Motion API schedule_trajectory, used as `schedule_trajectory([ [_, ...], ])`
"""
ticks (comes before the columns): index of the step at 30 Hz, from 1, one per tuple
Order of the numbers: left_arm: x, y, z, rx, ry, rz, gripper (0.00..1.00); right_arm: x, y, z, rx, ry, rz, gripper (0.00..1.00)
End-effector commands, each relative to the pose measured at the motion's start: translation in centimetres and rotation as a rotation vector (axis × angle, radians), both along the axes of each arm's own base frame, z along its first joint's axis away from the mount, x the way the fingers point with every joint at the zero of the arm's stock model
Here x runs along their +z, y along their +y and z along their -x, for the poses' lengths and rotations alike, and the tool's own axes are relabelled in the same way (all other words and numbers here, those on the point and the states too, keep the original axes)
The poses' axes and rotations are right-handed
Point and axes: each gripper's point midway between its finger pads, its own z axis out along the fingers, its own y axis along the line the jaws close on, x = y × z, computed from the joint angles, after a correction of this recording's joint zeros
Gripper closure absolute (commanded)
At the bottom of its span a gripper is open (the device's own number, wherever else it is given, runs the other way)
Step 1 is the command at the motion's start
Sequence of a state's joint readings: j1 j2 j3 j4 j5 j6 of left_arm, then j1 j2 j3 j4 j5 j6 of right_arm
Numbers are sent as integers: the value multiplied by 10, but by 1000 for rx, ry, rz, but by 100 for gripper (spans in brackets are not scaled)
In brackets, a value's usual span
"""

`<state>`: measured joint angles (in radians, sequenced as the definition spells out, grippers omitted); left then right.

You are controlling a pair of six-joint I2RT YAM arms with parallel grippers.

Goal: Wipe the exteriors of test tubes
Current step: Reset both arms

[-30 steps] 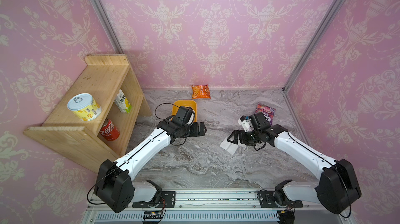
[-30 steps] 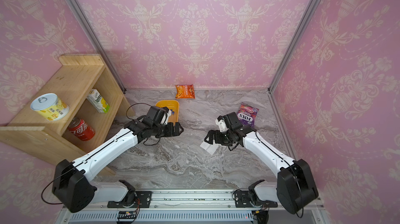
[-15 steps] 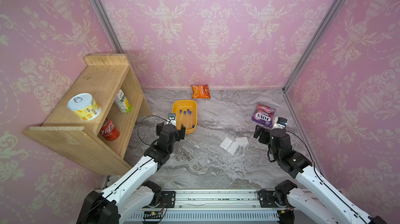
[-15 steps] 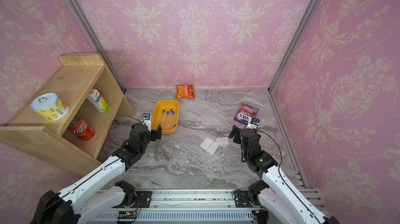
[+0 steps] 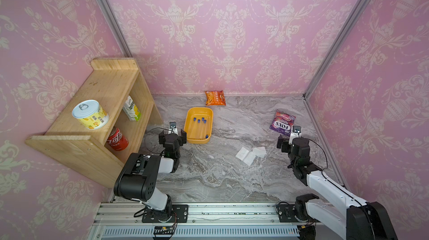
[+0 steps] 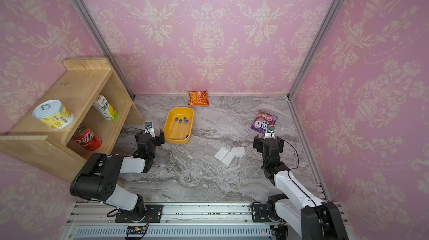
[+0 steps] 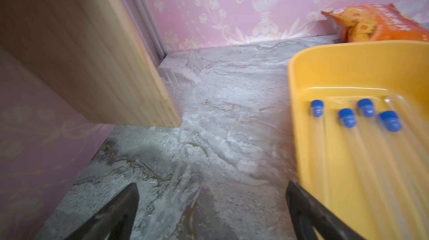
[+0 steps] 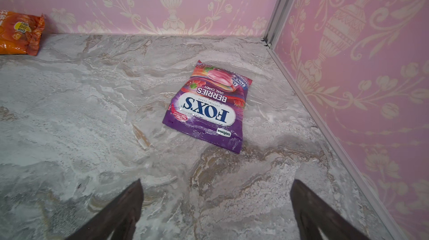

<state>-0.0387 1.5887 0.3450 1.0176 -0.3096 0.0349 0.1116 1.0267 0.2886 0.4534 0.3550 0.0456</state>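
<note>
Several clear test tubes [image 5: 200, 127] with blue caps lie in a yellow tray [image 5: 188, 120] left of the table's middle, seen in both top views; the left wrist view shows the test tubes [image 7: 348, 120] in the tray [image 7: 293, 92] too. My left gripper [image 5: 172, 135] stands open just left of the tray, its fingers wide apart over bare table [image 7: 211, 185]. My right gripper [image 6: 268, 142] is open at the right side with nothing between its fingers [image 8: 217, 180]. Two white folded wipes [image 5: 250, 154] lie on the table left of it.
A purple candy bag [image 8: 206, 109] lies just beyond the right gripper near the right wall. An orange snack bag [image 5: 215, 98] leans at the back wall. A wooden shelf [image 5: 104, 102] with cans and a carton stands at the left, close to the left arm.
Both arms have drawn back from the middle toward the sides. The left gripper left the tray for its left side; the right gripper left the wipes and now sits by the candy bag.
</note>
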Motion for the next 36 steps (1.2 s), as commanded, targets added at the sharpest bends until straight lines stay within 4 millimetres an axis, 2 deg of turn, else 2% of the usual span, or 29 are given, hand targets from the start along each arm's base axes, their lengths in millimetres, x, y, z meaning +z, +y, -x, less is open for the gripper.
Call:
schedule_trajectory([
  [1,-10,-1,4,-47,-41,98,1,21,10,-14,88,-149,-8,0],
  [3,-18,-20,-1,-156,46,99,1,14,16,-19,120,-147,-25,0],
  [4,-18,-28,-5,-204,36,93,1,12,20,-22,140,-151,-22,0],
  [7,-13,-21,2,-167,-15,95,1,-3,21,-29,141,-143,-33,0],
  [11,-13,-16,-3,-134,-5,90,1,-25,19,-33,117,-160,-25,0],
  [13,-17,-11,-7,-105,39,99,1,-32,11,-39,49,-91,-19,0],
  [16,-16,-14,-6,-125,24,91,1,-40,9,-57,48,10,-42,0],
  [18,-17,-16,-7,-136,31,96,1,-39,5,-58,51,-3,-74,0],
  [36,-18,-15,-8,-150,35,116,1,-39,5,-59,54,1,-79,0],
])
